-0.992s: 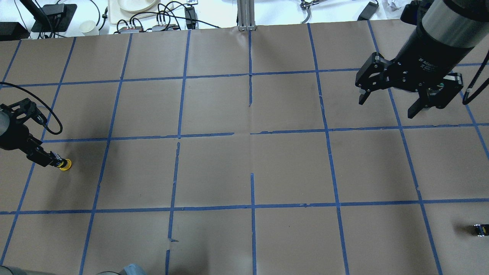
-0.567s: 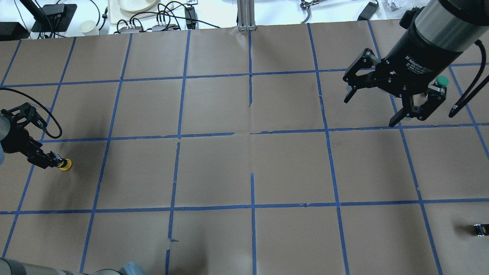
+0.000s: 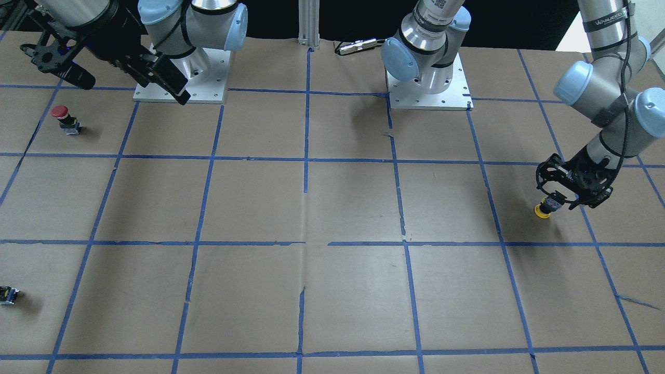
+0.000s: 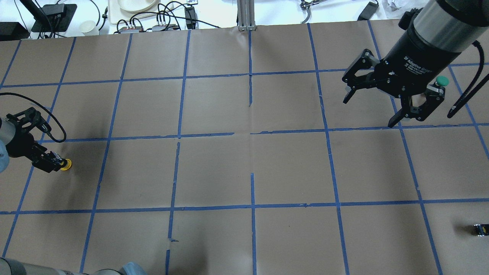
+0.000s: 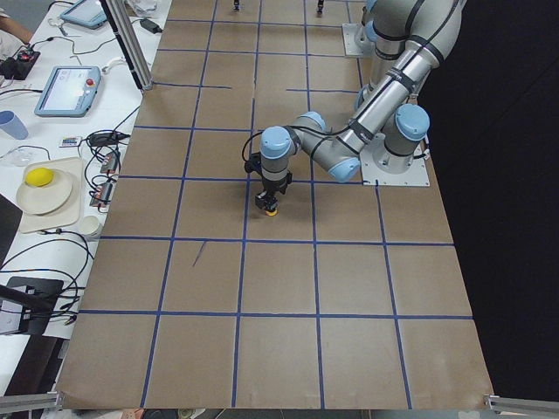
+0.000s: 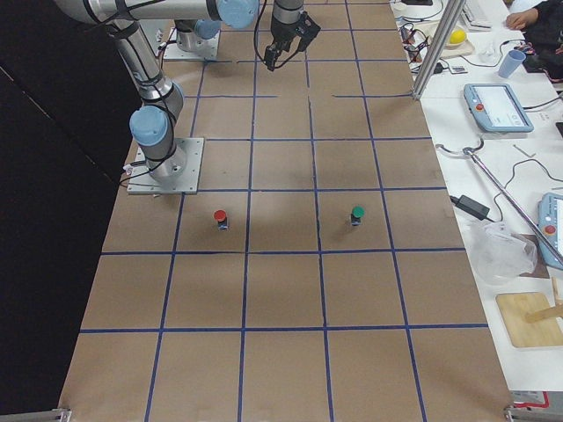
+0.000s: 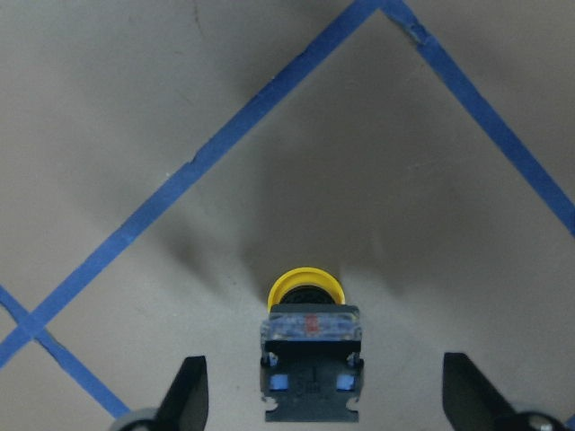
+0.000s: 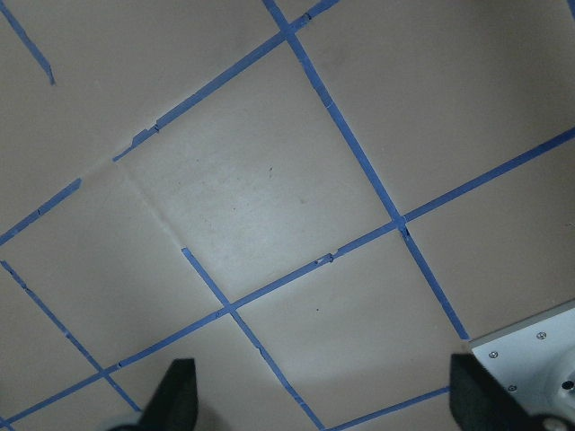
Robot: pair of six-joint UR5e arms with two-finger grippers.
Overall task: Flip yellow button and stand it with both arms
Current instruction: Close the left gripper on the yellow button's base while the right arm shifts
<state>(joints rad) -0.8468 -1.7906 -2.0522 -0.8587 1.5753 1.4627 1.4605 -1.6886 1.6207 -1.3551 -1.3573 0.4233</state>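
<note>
**Left gripper**: the jaws stand wide. One finger and the other flank the yellow button with a clear gap on each side, so nothing is gripped. The gripper sits low over the table, on the robot's left.

**Yellow button:** it lies between the fingers, with the grey block base toward the wrist and the yellow cap pointing away. The cap rim meets the brown paper clear of the blue tape. It appears to lie on its side or lean on its cap; which one cannot be told.

**Right gripper**: the jaws are spread wide and empty. It hangs high over the far side of the table, well apart from the yellow button. Its wrist view shows only taped paper and part of a white base plate below.

**Other objects:** a green button stands just behind the right gripper. A red button stands near the right arm's base.

**Progress (judgement):** the task is at an early stage. The left gripper is lined up for a grasp but has not closed. Gripping, lifting, turning the button over with the right gripper's help, and setting it base down all remain to be done.
</note>
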